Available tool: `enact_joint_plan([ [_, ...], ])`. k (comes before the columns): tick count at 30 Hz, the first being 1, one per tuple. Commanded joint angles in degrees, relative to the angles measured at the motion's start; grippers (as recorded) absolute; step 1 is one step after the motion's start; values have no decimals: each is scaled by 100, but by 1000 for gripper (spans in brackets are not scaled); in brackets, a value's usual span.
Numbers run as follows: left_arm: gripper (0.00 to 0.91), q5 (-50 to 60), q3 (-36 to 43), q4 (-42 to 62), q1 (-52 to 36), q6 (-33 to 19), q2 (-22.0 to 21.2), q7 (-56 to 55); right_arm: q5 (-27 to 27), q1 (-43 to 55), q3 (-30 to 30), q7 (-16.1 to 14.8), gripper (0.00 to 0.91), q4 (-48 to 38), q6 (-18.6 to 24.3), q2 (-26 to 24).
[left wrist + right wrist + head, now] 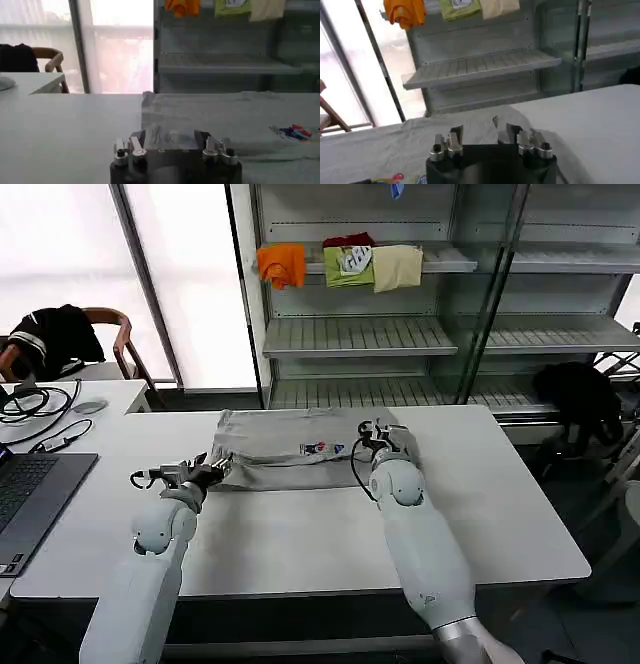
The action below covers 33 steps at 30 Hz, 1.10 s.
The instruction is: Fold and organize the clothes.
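Observation:
A light grey shirt (290, 446) lies spread and partly folded across the far middle of the white table (300, 534), its small multicoloured print (322, 448) facing up. My left gripper (212, 468) is at the shirt's near left corner. Its fingers (137, 139) stand open and wide apart, with a raised fold of cloth (165, 134) between them. My right gripper (380, 434) is over the shirt's right end, also open, with grey cloth (480, 125) lying between its fingers (512, 131). The print (292, 132) shows off to one side in the left wrist view.
A laptop (25, 494), cables (35, 399) and a mouse (88, 406) sit on the desk to the left. Orange (282, 264), green (350, 264) and cream (398, 266) garments hang on the shelf behind. Black garments lie on a chair (60, 334) and at right (585, 399).

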Motion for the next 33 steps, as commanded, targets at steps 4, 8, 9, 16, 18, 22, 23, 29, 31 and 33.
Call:
enact_joint_plan([
  [4,907,61,46,-660,519,46,103,-79,5,-875,-99,328,907,1352,-290,-710],
  [8,907,93,5,-783,625,48,182,-107,77,-1144,-101,312,907,1796,-434,-944],
  [9,907,92,-17,-796,637,48,194,-106,88,-1219,-82,322,907,1903,-452,-985],
  [16,907,137,-82,-782,752,48,234,-130,102,-1495,-42,372,907,2245,-463,-1254],
  [18,907,133,-118,-683,748,46,226,-165,98,-1562,-47,360,907,2266,-465,-1319],
  [22,907,120,-166,-592,740,46,222,-225,97,-1659,-40,360,907,2212,-462,-1371],
  [23,907,113,-173,-593,741,47,226,-229,103,-1664,-34,364,907,2190,-462,-1374],
  [29,907,119,-166,-502,713,50,225,-246,80,-1688,-70,321,907,2122,-464,-1434],
  [31,907,117,-153,-486,719,50,212,-244,76,-1694,-94,321,907,2096,-464,-1456],
  [33,907,119,-144,-441,711,51,200,-244,74,-1686,-113,321,907,2068,-465,-1476],
])
